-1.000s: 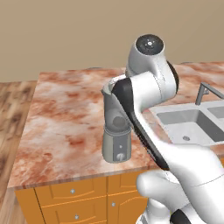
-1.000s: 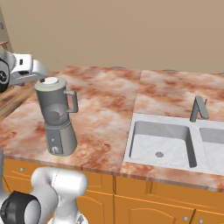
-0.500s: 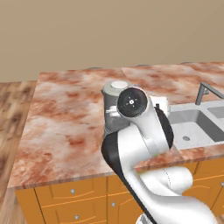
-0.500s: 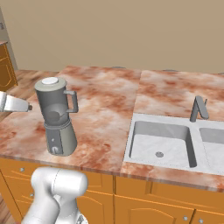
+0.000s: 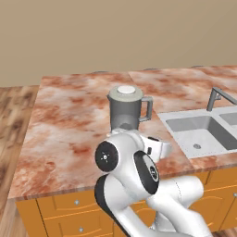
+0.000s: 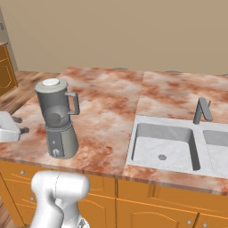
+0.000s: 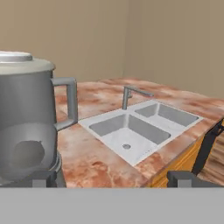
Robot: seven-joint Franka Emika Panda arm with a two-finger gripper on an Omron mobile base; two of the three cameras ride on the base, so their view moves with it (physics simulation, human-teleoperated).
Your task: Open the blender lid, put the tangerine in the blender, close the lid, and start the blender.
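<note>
Blender (image 6: pixel 57 120) upright on the marble worktop (image 6: pixel 107 111) near its front edge, blender lid (image 6: pixel 51 84) seated on the jar. Round dark shape low inside the jar, probably the tangerine (image 7: pixel 28 153). Tool (image 7: pixel 111 178) low beside the blender base, tips apart, gripping nothing. Sink (image 6: pixel 167 140) off to one side.

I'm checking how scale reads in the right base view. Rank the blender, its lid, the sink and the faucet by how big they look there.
Largest to smallest:
1. sink
2. blender
3. blender lid and faucet: they look too alike to rank.
</note>
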